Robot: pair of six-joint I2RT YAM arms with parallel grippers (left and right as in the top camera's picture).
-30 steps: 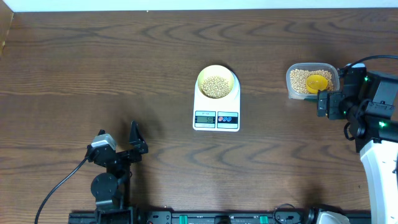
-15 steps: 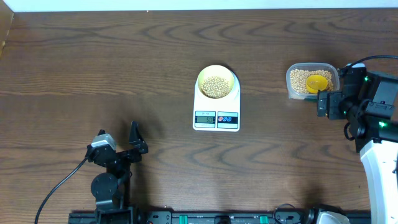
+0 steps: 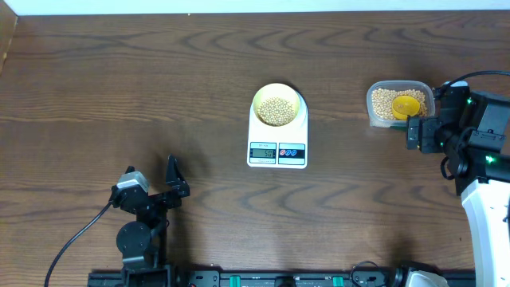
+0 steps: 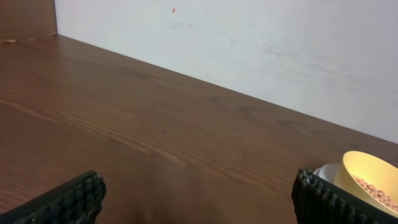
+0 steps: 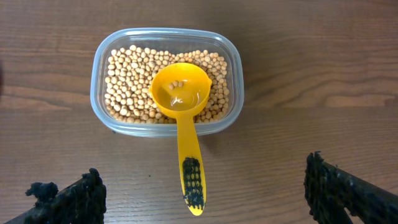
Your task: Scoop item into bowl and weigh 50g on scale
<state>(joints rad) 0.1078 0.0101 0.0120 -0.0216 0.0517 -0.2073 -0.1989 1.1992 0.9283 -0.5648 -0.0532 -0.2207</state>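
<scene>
Left arm point(image 3: 135, 235): you had it folded low over its base, wrist level. Left gripper point(image 3: 150, 171): pointed away from you, jaws spread wide, nothing between them. Right arm point(image 3: 486, 159): you had it reaching in from the right side. Right gripper point(image 3: 411, 132): tipped downward, jaws likewise wide apart, empty.
</scene>
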